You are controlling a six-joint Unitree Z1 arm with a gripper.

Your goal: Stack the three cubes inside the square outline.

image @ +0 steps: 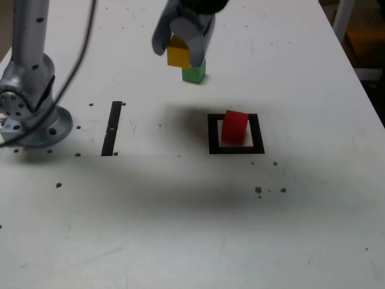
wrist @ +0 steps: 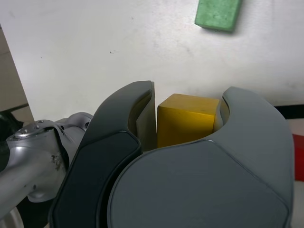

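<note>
My gripper (image: 179, 54) is shut on the yellow cube (image: 178, 55) and holds it above the white table, toward the far side. In the wrist view the yellow cube (wrist: 187, 118) sits clamped between the two grey jaws of the gripper (wrist: 187, 114). The green cube (image: 194, 72) rests on the table just behind and beside the held cube; it also shows in the wrist view (wrist: 217, 14). The red cube (image: 234, 127) stands inside the square outline (image: 236, 149) of black tape, at the exterior view's right of centre.
The arm's silver base (image: 33, 114) stands at the exterior view's left. A straight black tape strip (image: 112, 127) lies between the base and the square. The table edge (image: 361, 66) runs along the right, with furniture beyond it.
</note>
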